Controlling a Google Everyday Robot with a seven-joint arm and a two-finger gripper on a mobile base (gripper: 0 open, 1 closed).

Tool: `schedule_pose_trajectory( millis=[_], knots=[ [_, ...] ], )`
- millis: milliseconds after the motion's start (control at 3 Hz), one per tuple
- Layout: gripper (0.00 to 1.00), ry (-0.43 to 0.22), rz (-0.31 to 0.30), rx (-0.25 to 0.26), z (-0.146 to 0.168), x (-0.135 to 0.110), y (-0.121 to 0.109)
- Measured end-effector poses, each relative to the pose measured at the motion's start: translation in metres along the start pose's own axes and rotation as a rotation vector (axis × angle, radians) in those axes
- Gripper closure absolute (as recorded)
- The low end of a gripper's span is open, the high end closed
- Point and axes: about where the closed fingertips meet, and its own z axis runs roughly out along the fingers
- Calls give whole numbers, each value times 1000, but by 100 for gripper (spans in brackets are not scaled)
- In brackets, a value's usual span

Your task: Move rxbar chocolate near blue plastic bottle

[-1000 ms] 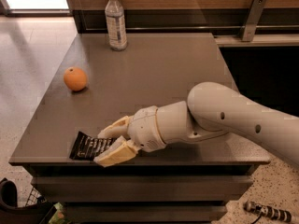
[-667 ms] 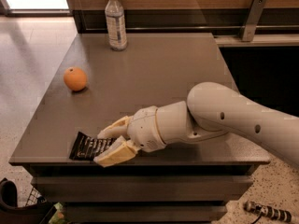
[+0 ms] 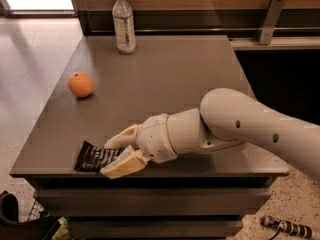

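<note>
The rxbar chocolate (image 3: 92, 157), a flat black wrapper with white lettering, lies at the table's front left edge. My gripper (image 3: 119, 155) is low over its right end, closed, with one finger (image 3: 121, 138) on the far side and one finger (image 3: 122, 166) on the near side. The bar's right end is hidden between them. The blue plastic bottle (image 3: 124, 23), clear with a white cap and a pale label, stands upright at the table's far edge, well away from the bar.
An orange (image 3: 80, 84) sits on the left of the grey table (image 3: 175, 79). A wooden wall and a metal bracket (image 3: 270, 19) run behind the table. My arm (image 3: 240, 126) crosses the table's front right. A dark bag (image 3: 15, 219) lies on the floor below left.
</note>
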Motion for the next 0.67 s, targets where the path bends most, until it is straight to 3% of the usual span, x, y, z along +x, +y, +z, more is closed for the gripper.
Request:
schedule_pose_trajectory(
  millis=[667],
  knots=[
    [100, 0, 0, 0, 0, 0, 0]
  ],
)
